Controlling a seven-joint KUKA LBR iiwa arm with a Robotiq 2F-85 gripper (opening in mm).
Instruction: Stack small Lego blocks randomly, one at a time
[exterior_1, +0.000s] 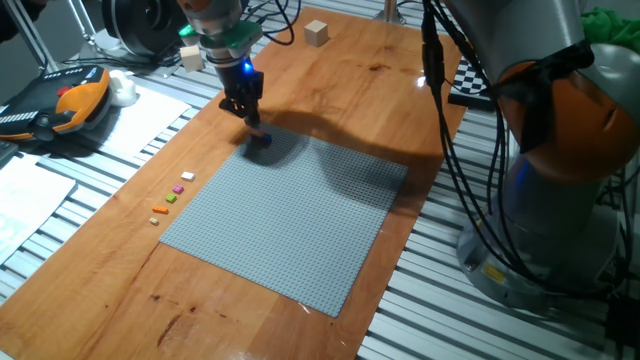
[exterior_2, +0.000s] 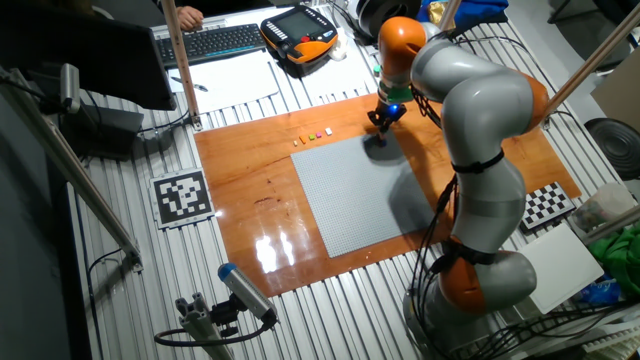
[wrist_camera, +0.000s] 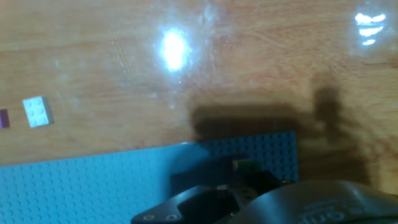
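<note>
My gripper (exterior_1: 256, 128) is low over the far left corner of the grey studded baseplate (exterior_1: 290, 215). A tiny reddish and blue bit shows at its fingertips. In the hand view a small stack of Lego blocks (wrist_camera: 243, 165), orange and green, sits between the fingertips. The jaws grip it. A row of loose small blocks lies on the wood left of the plate: white (exterior_1: 187, 176), pink (exterior_1: 179, 187), green (exterior_1: 171, 197), and orange (exterior_1: 159, 211). The white one (wrist_camera: 37, 112) also shows in the hand view. The other fixed view shows the gripper (exterior_2: 383, 122) and the row (exterior_2: 312, 135).
Wooden cubes (exterior_1: 317, 33) stand at the far edge of the wooden board. A teach pendant (exterior_1: 60, 105) and papers lie left of the board. The arm's base (exterior_1: 560, 200) and its cables stand to the right. A checkerboard tag (exterior_2: 545, 203) lies near the base.
</note>
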